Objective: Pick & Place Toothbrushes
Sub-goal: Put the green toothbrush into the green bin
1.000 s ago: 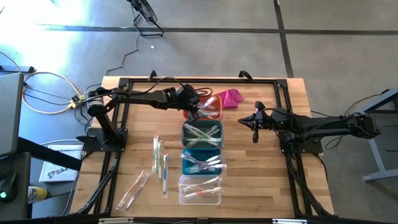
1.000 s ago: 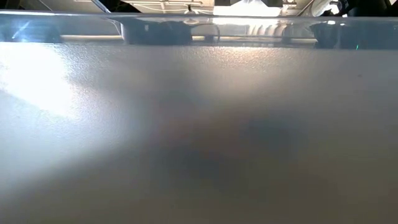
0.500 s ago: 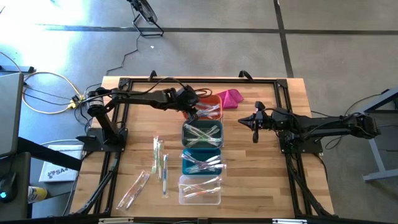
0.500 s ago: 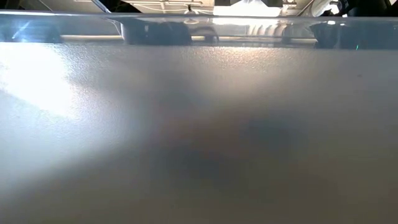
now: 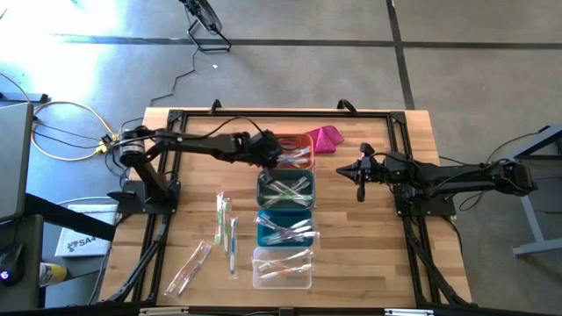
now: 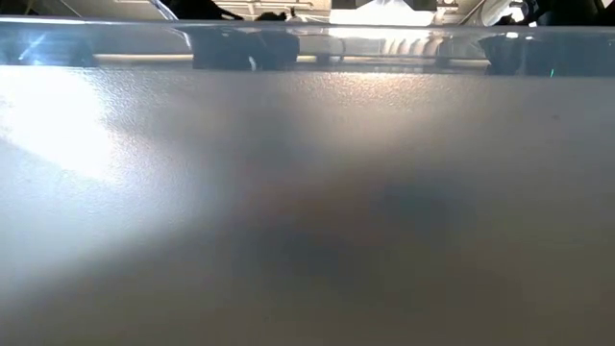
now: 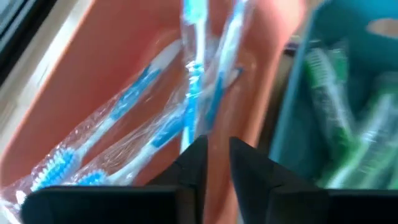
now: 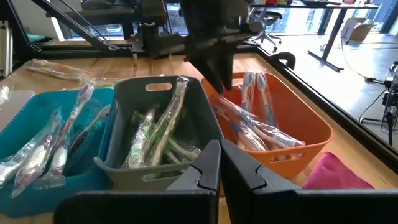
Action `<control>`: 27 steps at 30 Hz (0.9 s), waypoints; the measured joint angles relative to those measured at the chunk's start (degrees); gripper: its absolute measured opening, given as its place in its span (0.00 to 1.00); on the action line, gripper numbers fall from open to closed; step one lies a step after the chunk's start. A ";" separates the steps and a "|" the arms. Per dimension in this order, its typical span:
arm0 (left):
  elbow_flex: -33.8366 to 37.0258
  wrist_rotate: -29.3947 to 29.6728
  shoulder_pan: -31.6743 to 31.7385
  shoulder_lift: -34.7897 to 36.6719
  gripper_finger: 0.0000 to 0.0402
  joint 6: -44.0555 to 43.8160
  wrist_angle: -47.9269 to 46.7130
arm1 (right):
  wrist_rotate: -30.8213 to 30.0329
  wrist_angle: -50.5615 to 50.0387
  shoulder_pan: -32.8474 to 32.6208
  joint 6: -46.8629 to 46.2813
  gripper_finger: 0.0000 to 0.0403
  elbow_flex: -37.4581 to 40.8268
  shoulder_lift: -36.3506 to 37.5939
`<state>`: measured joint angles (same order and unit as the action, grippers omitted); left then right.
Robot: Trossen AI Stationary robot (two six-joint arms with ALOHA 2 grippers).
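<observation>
Left gripper [image 5: 279, 156] hangs over the orange bin [image 5: 303, 139], upper centre – fingers nearly together, empty. Risk – snagging a blue toothbrush [image 7: 186, 106] wrapper when lifting.

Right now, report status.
Left gripper over orange bin, jaws nearly closed, nothing held. Blue toothbrushes inside. Right gripper shut, parked. Nothing in the way.

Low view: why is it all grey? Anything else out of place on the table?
The low view is almost wholly blocked by a blurred grey surface right at the lens. Otherwise, a few wrapped toothbrushes lie loose on the table beside the row of bins, and a magenta cloth sits to the right of the orange bin.
</observation>
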<state>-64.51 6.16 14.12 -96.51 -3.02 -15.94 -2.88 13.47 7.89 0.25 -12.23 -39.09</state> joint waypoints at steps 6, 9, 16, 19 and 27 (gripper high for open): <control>0.00 0.78 -0.80 4.27 0.02 1.17 -2.82 | 0.01 -0.01 0.01 0.00 0.01 0.00 0.00; -0.09 0.65 -1.13 6.09 0.01 1.03 -6.39 | 0.01 -0.01 0.00 0.00 0.01 0.00 0.00; -0.07 0.44 -5.60 8.35 0.01 -3.67 -17.82 | 0.01 -0.04 -0.01 -0.17 0.01 0.00 0.00; -0.04 0.45 -8.74 8.35 0.01 -8.47 -23.33 | -0.10 -0.02 0.01 -0.16 0.01 0.00 0.00; -0.02 0.58 -19.29 8.35 0.01 -22.13 -32.78 | -0.01 -0.02 0.01 -0.20 0.01 0.00 0.00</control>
<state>-64.53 6.74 -5.18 -88.16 -25.16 -48.72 -2.90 13.44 7.90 0.05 -12.23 -39.09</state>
